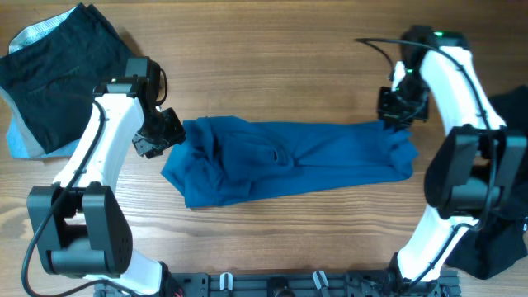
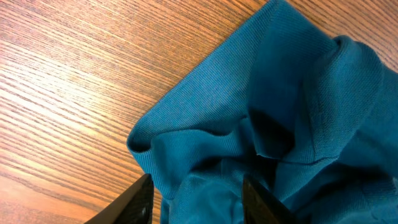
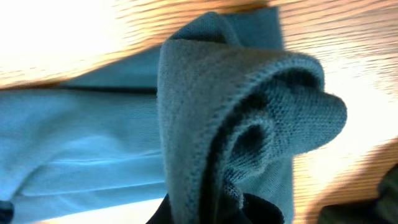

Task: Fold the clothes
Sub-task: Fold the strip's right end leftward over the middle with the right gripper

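Note:
A blue garment [image 1: 289,161] lies stretched out in a long, rumpled band across the middle of the wooden table. My left gripper [image 1: 169,132] is at its left end. In the left wrist view its fingers [image 2: 198,202] are open, with a fold of the blue cloth [image 2: 280,93] lying between them. My right gripper [image 1: 396,115] is at the garment's right end. In the right wrist view it [image 3: 217,211] is shut on a bunched, ribbed edge of the blue cloth [image 3: 236,106], which is lifted slightly off the table.
A dark garment [image 1: 58,74] lies at the far left corner on top of a light blue piece [image 1: 16,140]. Another dark garment [image 1: 511,239] hangs at the right edge, and also shows in the right wrist view [image 3: 388,199].

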